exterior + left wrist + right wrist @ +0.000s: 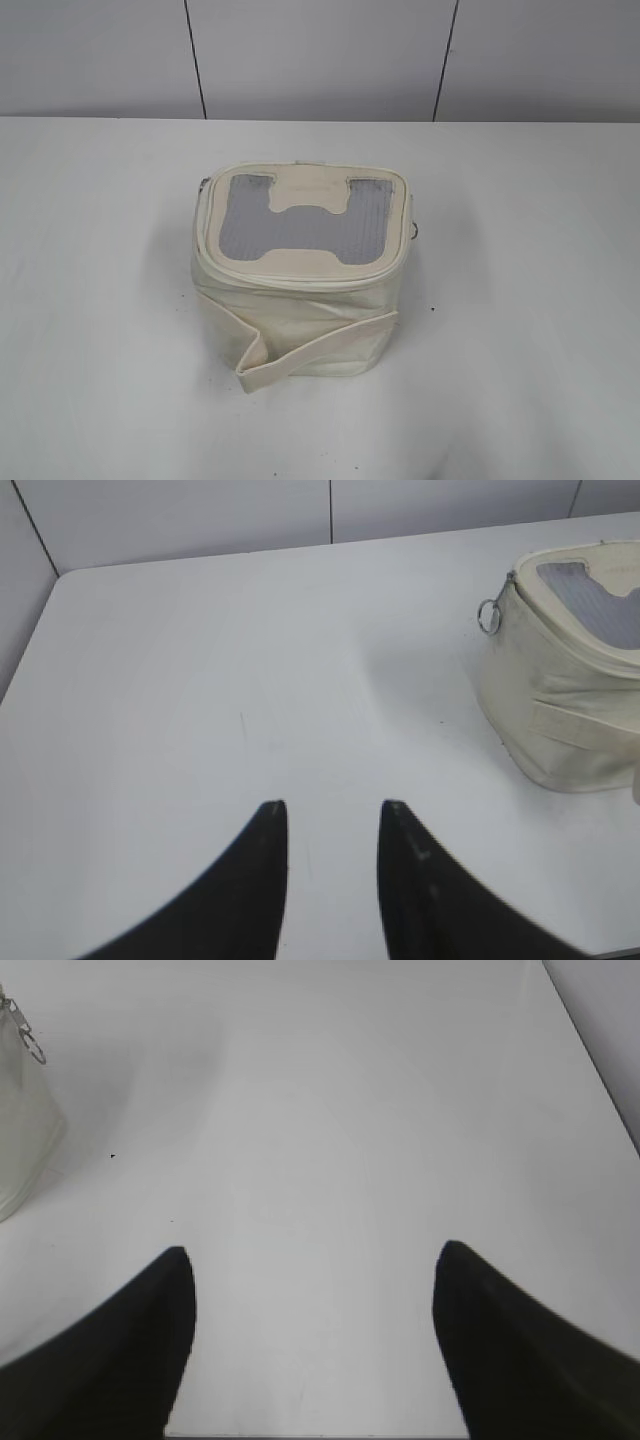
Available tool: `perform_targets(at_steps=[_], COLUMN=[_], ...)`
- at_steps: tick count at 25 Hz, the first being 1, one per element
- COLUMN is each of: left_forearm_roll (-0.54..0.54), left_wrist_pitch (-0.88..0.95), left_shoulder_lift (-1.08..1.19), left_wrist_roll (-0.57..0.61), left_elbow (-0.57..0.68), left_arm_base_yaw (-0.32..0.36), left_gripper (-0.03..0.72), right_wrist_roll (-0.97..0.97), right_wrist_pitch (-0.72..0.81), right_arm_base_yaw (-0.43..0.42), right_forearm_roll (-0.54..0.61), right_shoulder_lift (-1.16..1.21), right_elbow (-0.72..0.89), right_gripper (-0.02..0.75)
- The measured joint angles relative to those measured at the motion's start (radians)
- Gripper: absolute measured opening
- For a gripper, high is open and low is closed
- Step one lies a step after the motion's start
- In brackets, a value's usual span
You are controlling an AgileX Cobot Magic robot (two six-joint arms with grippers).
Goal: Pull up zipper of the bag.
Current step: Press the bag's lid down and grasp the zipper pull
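The cream-white bag (300,330) stands in the middle of the white table, with a grey mesh top window and a bone-shaped patch. Its flat strap (315,352) hangs across the front side. The zipper (300,281) runs round the top panel; a ring pull (413,229) hangs at the right side. In the left wrist view the bag (560,700) is at the far right with a ring pull (488,616) on its corner. In the right wrist view only a bag edge (20,1150) and a ring pull (35,1052) show. My left gripper (333,808) and right gripper (312,1252) are open, empty, and away from the bag.
The white table (100,300) stretches round the bag on all sides. A grey panelled wall (320,60) runs behind the table's far edge. Neither arm shows in the exterior view.
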Motion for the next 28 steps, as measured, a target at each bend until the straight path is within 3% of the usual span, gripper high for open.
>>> perform_targets(at_steps=[28], left_forearm_roll=[0.000], left_wrist_pitch=[0.000], left_shoulder_lift=[0.000], left_wrist_roll=[0.000], left_elbow=[0.000], left_arm_base_yaw=[0.000], left_gripper=[0.244], right_wrist_roll=[0.000], right_wrist_pitch=[0.000], right_arm_base_yaw=[0.000], right_forearm_roll=[0.000], right_shoulder_lift=[0.000], right_elbow=[0.000], right_gripper=[0.575])
